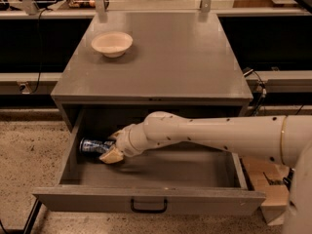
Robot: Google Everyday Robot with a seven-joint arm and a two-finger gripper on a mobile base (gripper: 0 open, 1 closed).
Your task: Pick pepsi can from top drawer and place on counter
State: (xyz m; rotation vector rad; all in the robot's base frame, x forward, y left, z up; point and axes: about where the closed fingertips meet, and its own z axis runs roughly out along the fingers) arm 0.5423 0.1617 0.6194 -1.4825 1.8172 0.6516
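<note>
Matt metal counter (165, 57) and top drawer (170, 172); shiny pepsi can (91, 146) by the seemingly plastic pincer (110, 146) inside.
</note>
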